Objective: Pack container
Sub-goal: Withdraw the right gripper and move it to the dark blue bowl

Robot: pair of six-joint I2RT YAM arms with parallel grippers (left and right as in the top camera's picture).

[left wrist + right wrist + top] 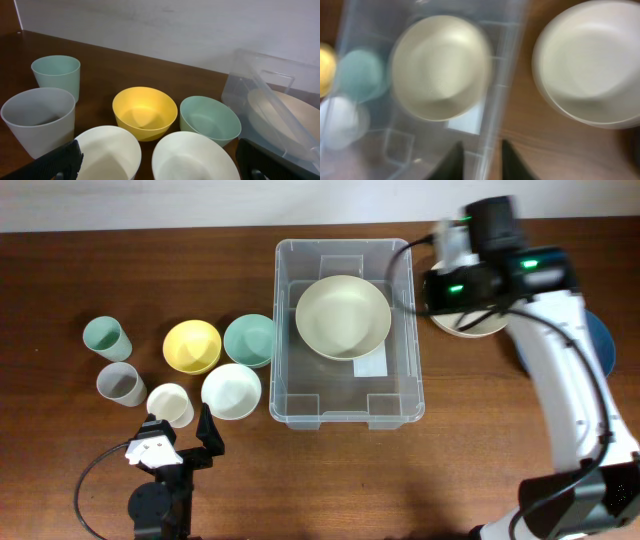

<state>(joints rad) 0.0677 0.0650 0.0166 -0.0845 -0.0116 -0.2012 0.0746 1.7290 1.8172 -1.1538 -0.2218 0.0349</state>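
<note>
The clear plastic container (347, 408) stands mid-table with a large cream bowl (343, 315) in it, over a white label. My right gripper (445, 242) hangs above the container's right wall; in the blurred right wrist view its fingers (482, 155) are apart with nothing between them, over the container wall (505, 85), the cream bowl (440, 65) to the left. My left gripper (180, 435) is wide open and empty at the front left, its fingers (160, 162) in front of two white vessels. The container (250, 85) shows at the right there.
Left of the container stand a yellow bowl (191, 346), teal bowl (249, 340), white bowl (231, 390), cream cup (170, 404), grey cup (120, 384) and green cup (105, 338). A white bowl (470, 326) and a blue plate (602, 345) lie at the right.
</note>
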